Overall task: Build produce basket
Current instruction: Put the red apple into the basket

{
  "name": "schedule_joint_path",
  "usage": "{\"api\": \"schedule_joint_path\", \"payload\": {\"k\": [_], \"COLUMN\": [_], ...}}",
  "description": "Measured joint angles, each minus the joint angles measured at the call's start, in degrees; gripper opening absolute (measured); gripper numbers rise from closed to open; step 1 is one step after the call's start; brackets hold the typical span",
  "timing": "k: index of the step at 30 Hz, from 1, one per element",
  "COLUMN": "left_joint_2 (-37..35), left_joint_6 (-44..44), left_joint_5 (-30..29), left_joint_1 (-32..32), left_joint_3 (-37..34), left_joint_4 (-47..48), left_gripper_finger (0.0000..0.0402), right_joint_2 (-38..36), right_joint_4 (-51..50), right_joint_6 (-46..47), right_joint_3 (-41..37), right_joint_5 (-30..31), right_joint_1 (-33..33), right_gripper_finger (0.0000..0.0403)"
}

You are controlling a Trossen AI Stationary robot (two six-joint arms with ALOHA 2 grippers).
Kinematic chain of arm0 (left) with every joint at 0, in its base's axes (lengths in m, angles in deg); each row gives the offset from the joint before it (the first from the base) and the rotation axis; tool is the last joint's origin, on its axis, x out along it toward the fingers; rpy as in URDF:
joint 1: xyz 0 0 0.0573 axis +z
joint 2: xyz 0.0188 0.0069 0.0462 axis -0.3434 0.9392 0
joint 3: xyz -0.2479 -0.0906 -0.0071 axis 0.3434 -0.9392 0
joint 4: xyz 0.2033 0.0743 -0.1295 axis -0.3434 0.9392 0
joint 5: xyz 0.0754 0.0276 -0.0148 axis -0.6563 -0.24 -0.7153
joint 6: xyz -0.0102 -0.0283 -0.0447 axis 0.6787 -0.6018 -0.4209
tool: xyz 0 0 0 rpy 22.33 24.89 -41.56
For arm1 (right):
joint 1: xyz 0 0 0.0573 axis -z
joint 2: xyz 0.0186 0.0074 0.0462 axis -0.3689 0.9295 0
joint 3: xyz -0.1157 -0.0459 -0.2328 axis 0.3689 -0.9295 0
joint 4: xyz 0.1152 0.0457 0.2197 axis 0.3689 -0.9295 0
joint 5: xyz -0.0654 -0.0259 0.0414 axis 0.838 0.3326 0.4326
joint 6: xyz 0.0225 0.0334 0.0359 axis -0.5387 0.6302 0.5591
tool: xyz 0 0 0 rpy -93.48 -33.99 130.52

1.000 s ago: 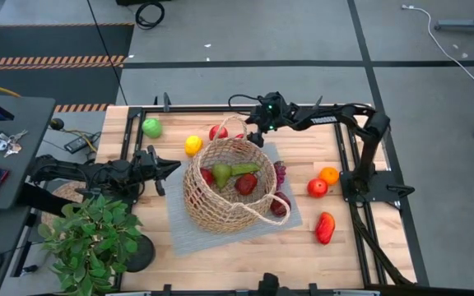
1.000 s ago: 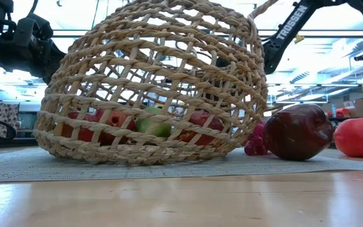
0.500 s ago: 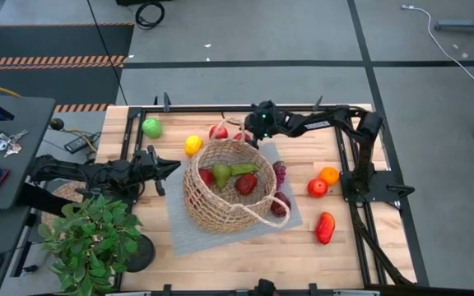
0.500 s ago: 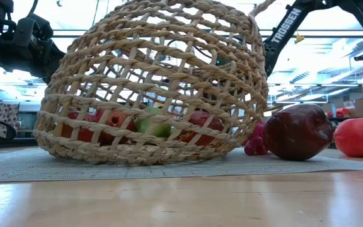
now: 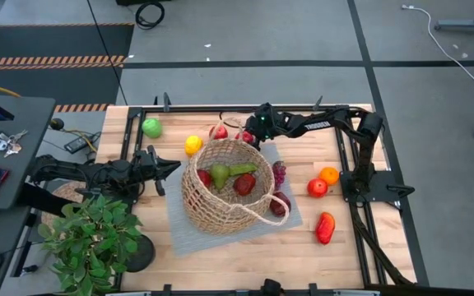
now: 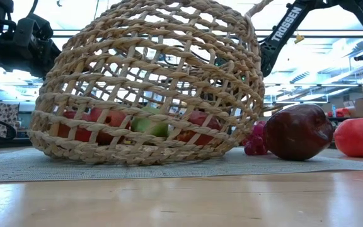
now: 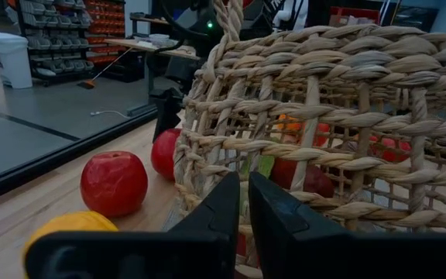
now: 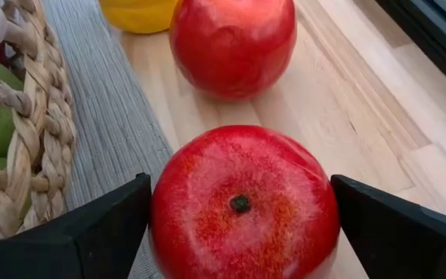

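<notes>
Two red apples lie behind the basket point(image 5: 223, 186) on the far side of the worktop point(image 5: 352, 247), and we have the right tool point(image 8: 238, 221) spread wide around the nearer red apple point(image 8: 242, 205), one finger on each side, neither seen pressing it yet. The second red apple point(image 8: 232, 43) sits just beyond, with a lemon point(image 8: 139, 13) past that. The basket rests on the grey mat point(image 5: 282, 215), already holding a green pear point(image 5: 223, 173) and red fruit; the rest of the produce lies scattered around it.

To do this step well, we judge that we should close evenly on the apple's widest part, since a round smooth fruit can squirt out of a lopsided pinch. We should lift straight up before swinging over, because the wicker rim and looped handle stand just beside the tool and could snag a finger or tip the basket.

Our left tool point(image 7: 242, 205) is pressed together and holds nothing, close against the basket's side wall; it could steady the basket.

On the right arm we read "TROSSEN" point(image 6: 287, 25) in white letters. No other writing is legible.
</notes>
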Motion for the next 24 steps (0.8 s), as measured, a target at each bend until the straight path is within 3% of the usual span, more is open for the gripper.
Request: {"api": "schedule_joint_path", "payload": {"k": [12, 19, 24], "left_joint_2": [0.0, 0.0, 0.0], "left_joint_6": [0.0, 0.0, 0.0], "left_joint_5": [0.0, 0.0, 0.0], "left_joint_1": [0.0, 0.0, 0.0], "left_joint_3": [0.0, 0.0, 0.0], "left_joint_4": [0.0, 0.0, 0.0], "left_gripper_finger": [0.0032, 0.004, 0.0038], "right_joint_2": [-2.0, -10.2, -18.2], "right_joint_4": [-1.0, -3.3, -7.0], "right_joint_6": [1.8, 4.4, 6.0], "right_joint_3": [-0.3, -0.2, -0.2], "right_joint_5": [1.2, 3.4, 1.8], "right_joint_1": [0.9, 2.7, 4.0], "right_gripper_finger": [0.0351, 0.035, 0.035]}}
